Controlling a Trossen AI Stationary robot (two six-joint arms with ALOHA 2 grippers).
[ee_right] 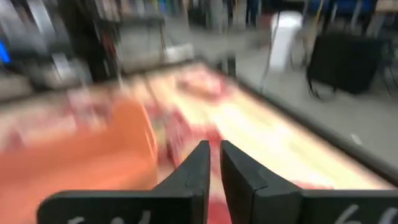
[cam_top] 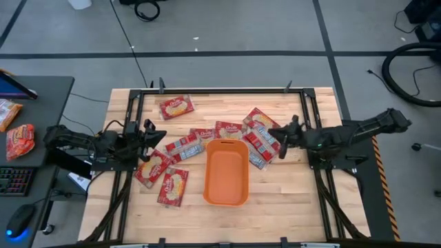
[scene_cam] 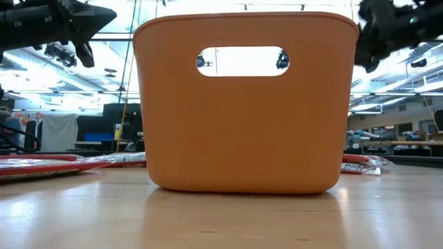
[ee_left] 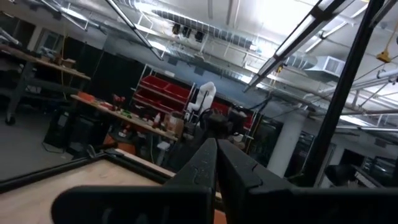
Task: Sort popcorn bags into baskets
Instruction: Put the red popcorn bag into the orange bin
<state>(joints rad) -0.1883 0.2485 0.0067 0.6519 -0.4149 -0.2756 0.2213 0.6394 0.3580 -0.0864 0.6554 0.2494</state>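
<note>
- Orange basket [cam_top: 226,173]: one only, at table centre, long axis 12–6 o'clock. Nothing visible inside from high view. Low view shows a slot handle in its end wall.
- Popcorn bags: approx. ten on wood tabletop [cam_top: 289,193], none in basket. Count uncertain where they overlap.
- Lone bag [cam_top: 176,107] at 11 o'clock of basket, well apart from the rest.
- Bags at 12 o'clock: two [cam_top: 230,130], just beside basket's far rim, w/ a third overlapping towards 10 o'clock.
- Bags at 1–2 o'clock: cluster of three or four [cam_top: 260,141], overlapping, touching or nearly touching basket wall.
- Bags at 8–9 o'clock: two [cam_top: 172,187], lying flat, near basket, one more above them.
- Left gripper [cam_top: 153,133]: raised, at 9–10 o'clock of basket. Wrist view shows fingers [ee_left: 198,168] pressed together, holding nothing.
- Right gripper [cam_top: 281,134]: over 2 o'clock cluster. Fingers [ee_right: 200,163] nearly together, narrow gap, nothing between them.
- Handling, est.: bags light, flat, film-wrapped, likely slick and pliable; contents probably crush if squeezed hard. Best hold is a free short edge or corner, pinched from above; top bag of a pile first, else neighbours drag along.
- Risk, est.: flat bags give fingers little to get under.
</note>
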